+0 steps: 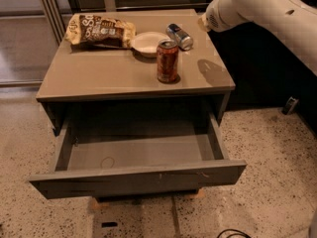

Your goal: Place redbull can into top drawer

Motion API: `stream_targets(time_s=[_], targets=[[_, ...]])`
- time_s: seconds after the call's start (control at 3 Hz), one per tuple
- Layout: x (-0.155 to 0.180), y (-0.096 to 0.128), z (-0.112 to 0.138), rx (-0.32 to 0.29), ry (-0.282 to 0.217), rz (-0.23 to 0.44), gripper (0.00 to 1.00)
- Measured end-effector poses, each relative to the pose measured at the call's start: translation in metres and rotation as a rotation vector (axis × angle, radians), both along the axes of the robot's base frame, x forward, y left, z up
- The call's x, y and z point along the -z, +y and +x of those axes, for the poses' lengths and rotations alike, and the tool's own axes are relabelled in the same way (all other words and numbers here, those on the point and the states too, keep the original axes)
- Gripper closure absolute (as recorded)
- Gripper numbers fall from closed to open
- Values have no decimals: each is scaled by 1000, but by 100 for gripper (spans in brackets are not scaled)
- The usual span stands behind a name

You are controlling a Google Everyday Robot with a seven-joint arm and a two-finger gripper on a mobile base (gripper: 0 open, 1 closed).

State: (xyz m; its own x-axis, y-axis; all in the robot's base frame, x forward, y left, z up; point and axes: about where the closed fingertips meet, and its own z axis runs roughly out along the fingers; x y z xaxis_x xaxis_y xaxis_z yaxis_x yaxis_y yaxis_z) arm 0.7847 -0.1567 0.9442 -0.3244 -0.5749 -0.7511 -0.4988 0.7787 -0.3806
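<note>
The redbull can (179, 36), slim, silver and blue, lies on its side at the back right of the grey table top (109, 76), next to a white bowl (147, 43). The top drawer (136, 176) is pulled out below the table top, and its grey inside shows. My white arm reaches in from the upper right. My gripper (204, 23) is at its end, above the table's back right corner and just right of the redbull can, not touching it.
A wider orange-red soda can (167, 60) stands upright in front of the redbull can. A chip bag (99, 31) lies at the back left. A dark cabinet (257, 68) stands right of the table. The floor is speckled stone.
</note>
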Motion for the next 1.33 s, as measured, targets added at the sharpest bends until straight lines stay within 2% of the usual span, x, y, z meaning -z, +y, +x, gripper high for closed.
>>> stream_targets(time_s=[0.67,1.0,1.33], targets=[[22,24,27,3,-9,74,20],[37,31,39,7,-3,91,5],[53,36,54,11,12,107,10]])
